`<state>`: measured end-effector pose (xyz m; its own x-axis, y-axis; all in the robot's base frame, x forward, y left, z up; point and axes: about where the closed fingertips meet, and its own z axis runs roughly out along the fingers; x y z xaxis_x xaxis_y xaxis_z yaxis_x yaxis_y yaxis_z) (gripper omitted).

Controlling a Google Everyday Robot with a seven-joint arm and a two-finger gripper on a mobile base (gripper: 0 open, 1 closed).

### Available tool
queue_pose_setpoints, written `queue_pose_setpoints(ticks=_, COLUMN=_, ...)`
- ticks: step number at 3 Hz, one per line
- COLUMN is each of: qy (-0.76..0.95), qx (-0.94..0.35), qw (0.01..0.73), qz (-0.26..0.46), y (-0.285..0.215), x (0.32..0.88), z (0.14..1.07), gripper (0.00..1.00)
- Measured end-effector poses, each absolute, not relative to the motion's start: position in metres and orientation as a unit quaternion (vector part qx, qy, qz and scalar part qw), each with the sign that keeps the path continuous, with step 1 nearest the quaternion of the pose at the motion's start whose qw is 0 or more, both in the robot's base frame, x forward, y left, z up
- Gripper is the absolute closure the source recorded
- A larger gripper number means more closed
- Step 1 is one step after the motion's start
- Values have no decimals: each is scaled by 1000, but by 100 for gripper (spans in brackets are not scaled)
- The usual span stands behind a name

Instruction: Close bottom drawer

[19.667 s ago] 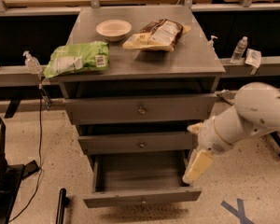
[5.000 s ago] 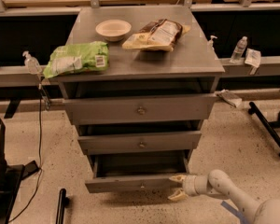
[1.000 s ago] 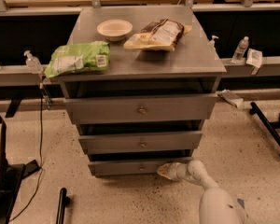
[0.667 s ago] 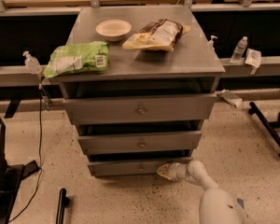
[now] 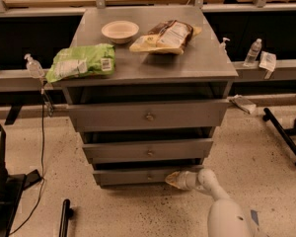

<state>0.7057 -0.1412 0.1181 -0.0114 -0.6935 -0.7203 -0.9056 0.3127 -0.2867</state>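
Grey metal cabinet (image 5: 209, 58) sits centre frame. On its top, left to right: green crinkly snack bag (image 5: 81, 62), shallow white bowl (image 5: 120, 31), brown-and-yellow snack bag (image 5: 166, 35)

Below that are three grey fronts: wide top drawer (image 5: 148, 115), mid-sized middle drawer (image 5: 149, 151), and at floor level the bottom drawer (image 5: 133, 176), a slim plain front with a small round knob

Bottom drawer front is tucked in under the middle one with only a narrow dark gap showing above it, so it looks shut or very nearly

Cream-tipped gripper (image 5: 175, 179) on the white arm (image 5: 222, 209) is low at the right end of that front, apparently touching it. Can't tell how far open it is, and nothing looks held

Judgement: task is basically done. What's left is at most a final seating push, then backing off
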Motion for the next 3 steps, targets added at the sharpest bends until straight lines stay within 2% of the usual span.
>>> queue_pose_setpoints(ticks=1, qy=691, qx=-572, qw=418, qz=141, y=-142, x=703, z=121, gripper=100)
queue_pose_setpoints(ticks=3, qy=660, qx=-570, qw=438, qz=217, y=-186, x=644, z=146, gripper=100)
